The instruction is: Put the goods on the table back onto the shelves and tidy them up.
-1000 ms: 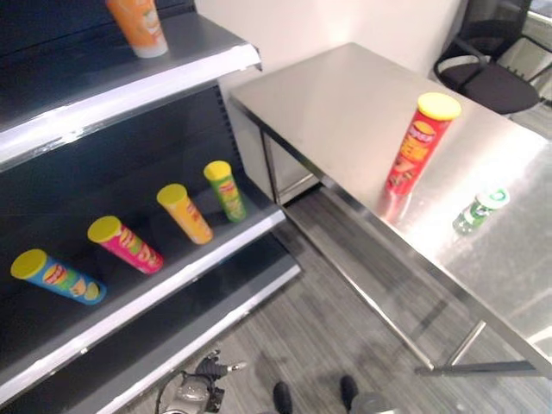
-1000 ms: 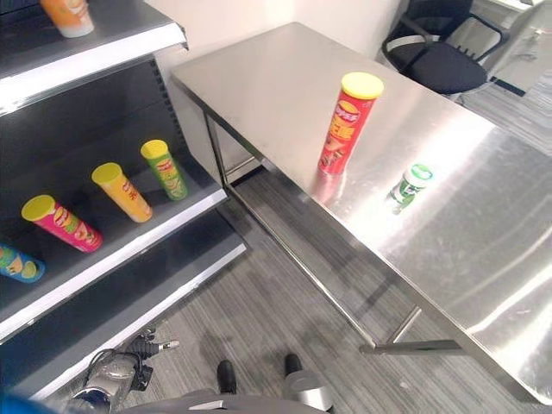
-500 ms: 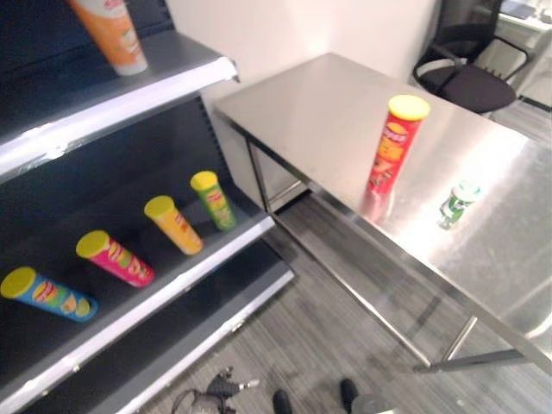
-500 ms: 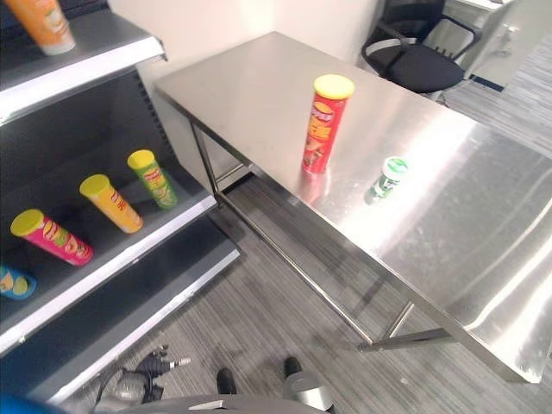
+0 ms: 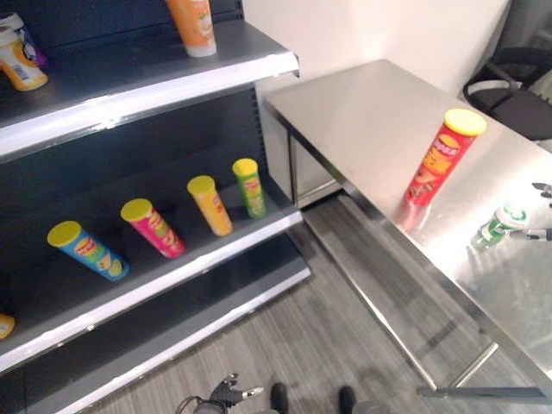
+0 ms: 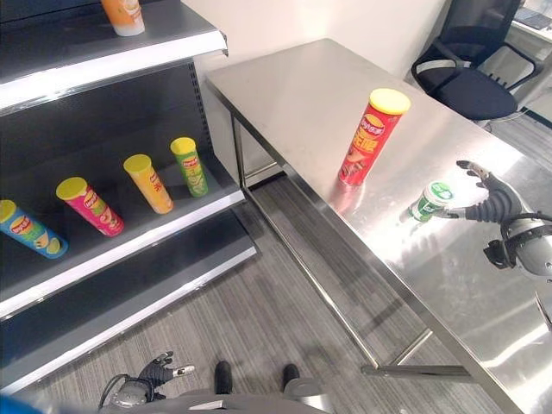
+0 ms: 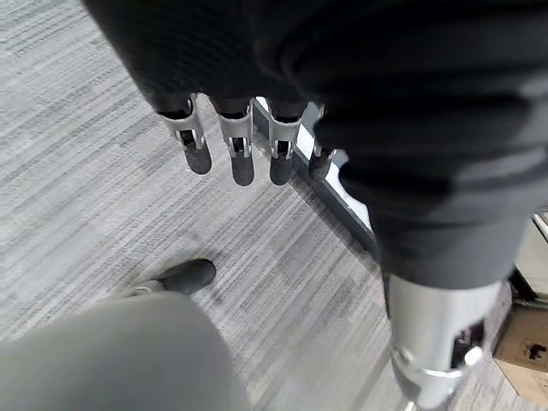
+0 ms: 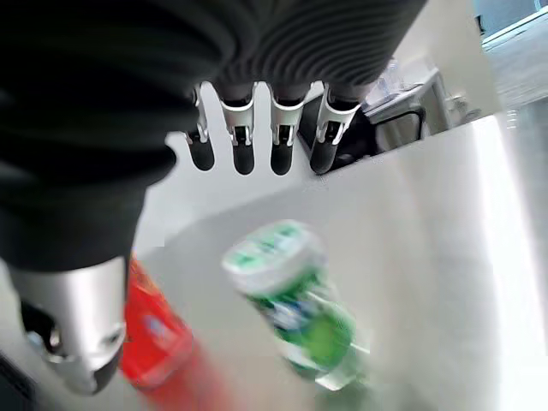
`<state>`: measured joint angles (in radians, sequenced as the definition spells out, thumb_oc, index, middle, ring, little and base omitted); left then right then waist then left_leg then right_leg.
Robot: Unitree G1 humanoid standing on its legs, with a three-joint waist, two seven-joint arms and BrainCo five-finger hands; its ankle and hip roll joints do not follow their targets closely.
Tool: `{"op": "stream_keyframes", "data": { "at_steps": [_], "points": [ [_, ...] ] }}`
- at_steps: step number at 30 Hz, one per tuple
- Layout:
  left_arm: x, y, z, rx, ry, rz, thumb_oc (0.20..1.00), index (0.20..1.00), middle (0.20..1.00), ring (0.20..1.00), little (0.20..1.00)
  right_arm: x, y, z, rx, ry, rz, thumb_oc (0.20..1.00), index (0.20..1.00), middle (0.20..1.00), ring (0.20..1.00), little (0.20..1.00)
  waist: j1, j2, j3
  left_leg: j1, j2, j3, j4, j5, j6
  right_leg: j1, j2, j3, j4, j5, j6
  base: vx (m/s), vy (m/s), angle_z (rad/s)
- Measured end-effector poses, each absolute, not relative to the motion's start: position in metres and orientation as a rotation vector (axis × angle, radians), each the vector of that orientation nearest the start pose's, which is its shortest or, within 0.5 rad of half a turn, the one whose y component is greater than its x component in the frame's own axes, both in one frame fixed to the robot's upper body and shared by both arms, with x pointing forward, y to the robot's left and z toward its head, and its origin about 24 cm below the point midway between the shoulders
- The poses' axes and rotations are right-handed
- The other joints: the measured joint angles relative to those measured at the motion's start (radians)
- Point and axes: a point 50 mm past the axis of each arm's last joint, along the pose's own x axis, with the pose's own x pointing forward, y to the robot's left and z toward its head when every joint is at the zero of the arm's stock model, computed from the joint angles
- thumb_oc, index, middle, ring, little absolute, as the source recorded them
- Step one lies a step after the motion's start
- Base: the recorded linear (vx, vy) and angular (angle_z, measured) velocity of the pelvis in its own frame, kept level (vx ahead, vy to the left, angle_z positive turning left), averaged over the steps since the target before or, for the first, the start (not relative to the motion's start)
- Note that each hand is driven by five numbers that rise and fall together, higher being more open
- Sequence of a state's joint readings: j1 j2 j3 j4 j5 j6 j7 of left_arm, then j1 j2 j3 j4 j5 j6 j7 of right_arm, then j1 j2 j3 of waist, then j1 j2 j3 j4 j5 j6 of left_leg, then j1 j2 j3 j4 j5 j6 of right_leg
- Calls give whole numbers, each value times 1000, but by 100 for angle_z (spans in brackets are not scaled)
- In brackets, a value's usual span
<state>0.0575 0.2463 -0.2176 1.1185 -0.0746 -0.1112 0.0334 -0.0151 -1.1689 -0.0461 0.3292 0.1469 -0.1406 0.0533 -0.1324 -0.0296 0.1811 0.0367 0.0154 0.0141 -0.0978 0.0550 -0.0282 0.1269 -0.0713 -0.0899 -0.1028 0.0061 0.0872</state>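
Your right hand (image 6: 493,203) is over the steel table (image 6: 302,95), fingers spread and straight, holding nothing; the thumb tip reaches toward the small green bottle (image 6: 429,200) and sits just beside it, contact can't be confirmed. In your right wrist view the green bottle (image 8: 295,304) stands upright just past the fingertips (image 8: 242,158), between fingers and thumb but not gripped. Beyond the bottle from that hand stands the tall red chip can (image 6: 372,138), yellow lid, upright, apart from the bottle, further up the table toward the shelf side. Your left hand (image 6: 158,373) hangs low over the grey floor (image 6: 259,319), well away from table and goods, fingers relaxed and straight in the left wrist view, nothing in it. On the far side from your right hand, the dark shelf unit (image 5: 155,276) holds four cans standing upright in a row on the middle shelf: blue can (image 5: 87,250), pink can (image 5: 153,228), yellow can (image 5: 210,204), green can (image 5: 250,186). Top shelf has an orange can (image 5: 192,26) standing upright near its front edge. A black chair (image 6: 466,73) sits beyond the table's far end.
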Motion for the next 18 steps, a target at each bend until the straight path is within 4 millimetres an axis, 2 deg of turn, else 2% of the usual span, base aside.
{"op": "stream_keyframes", "data": {
  "at_steps": [5,10,18],
  "points": [
    [94,223,-157,279,1081,7,1000,1000,1000,1000,1000,239,-391,153,-1079,166,-166,1000,1000,1000,1000,1000,-4,16,9,0,0,-3,0,4,5,1,0,-5,0,0,0,2,-7,2],
    [95,222,-156,281,1077,9,1000,1000,1000,1000,1000,239,-397,149,-1140,157,-261,1000,1000,1000,1000,1000,-5,20,9,0,0,-5,0,4,5,2,1,-8,0,-2,-2,2,-4,1],
    [95,223,-157,293,1076,30,1000,1000,1000,1000,1000,249,-399,141,-1092,128,-402,1000,1000,1000,1000,1000,0,23,10,0,0,-9,0,4,5,4,2,-11,-1,-3,-1,0,0,0]
  ]
}}
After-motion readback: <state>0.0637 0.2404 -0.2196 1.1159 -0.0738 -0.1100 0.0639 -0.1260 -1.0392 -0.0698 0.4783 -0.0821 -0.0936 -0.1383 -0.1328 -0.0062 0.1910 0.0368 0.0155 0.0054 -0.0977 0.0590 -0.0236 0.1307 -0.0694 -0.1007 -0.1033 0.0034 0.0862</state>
